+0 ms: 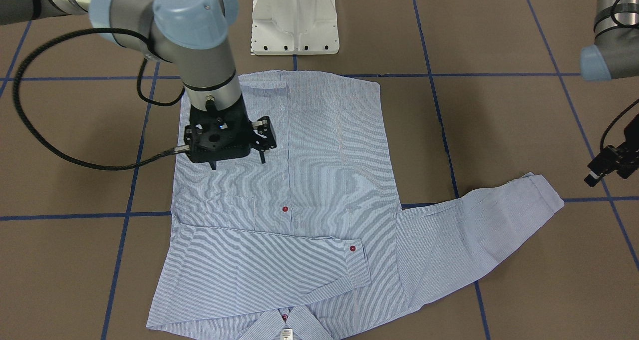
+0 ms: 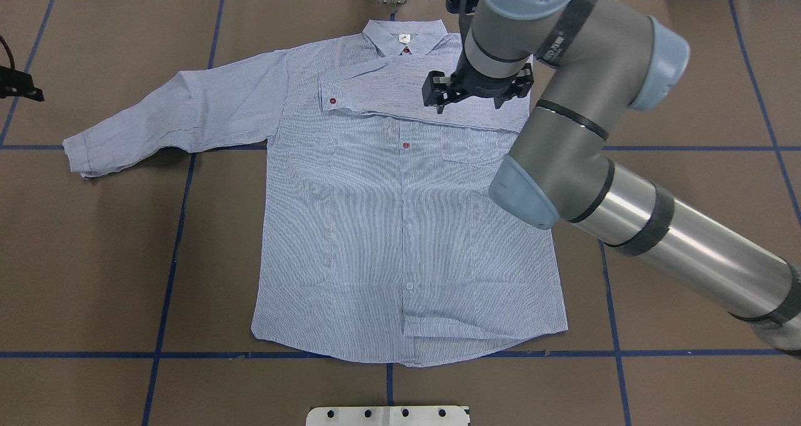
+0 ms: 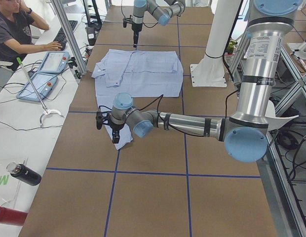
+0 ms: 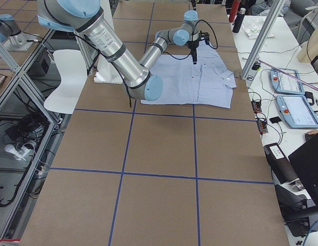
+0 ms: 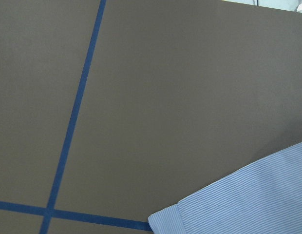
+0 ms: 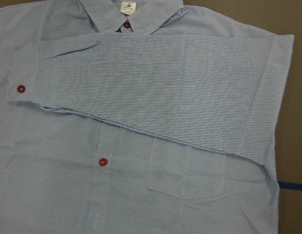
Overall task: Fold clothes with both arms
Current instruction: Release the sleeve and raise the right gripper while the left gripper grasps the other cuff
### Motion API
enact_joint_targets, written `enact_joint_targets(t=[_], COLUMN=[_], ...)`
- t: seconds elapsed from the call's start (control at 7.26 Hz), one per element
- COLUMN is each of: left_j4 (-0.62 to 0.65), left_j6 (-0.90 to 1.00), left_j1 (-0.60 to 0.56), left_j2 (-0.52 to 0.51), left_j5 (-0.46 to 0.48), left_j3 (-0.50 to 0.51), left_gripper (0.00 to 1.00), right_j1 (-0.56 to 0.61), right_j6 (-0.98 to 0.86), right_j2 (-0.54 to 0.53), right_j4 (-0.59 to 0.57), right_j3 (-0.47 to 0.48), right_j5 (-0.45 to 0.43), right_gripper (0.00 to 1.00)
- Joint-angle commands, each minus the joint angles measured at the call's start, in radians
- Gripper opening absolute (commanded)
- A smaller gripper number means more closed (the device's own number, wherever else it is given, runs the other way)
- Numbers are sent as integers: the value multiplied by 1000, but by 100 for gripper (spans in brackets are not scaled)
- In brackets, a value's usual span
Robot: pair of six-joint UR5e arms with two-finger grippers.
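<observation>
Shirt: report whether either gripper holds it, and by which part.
Nothing is held. The right gripper hangs open above the shirt, clear of the cloth. The left gripper sits beside the outstretched sleeve, apart from it.

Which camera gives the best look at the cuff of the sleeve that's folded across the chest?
The right wrist view: the folded cuff sits close and sharp, its red button plain. Overhead and front-facing views show it whole but smaller; in the side views it is tiny. The left wrist view sees only the other cuff.
</observation>
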Motion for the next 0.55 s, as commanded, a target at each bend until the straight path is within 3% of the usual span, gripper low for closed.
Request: enact_joint_targets(t=[0.0,0.41], left_j4=[-148,-241], left_j6=[-269,-273], left_j1=[129,180], left_j2=[1,-2], left_j5=[122,219], left_j3=[71,180], left_gripper=[98,94], right_j1=[81,93], right_j6=[-116,-134], right_j2=[-125,-157], right_j4=[-50,-46], right_j3=[128,153], right_j5=[85,104], right_gripper=[99,100])
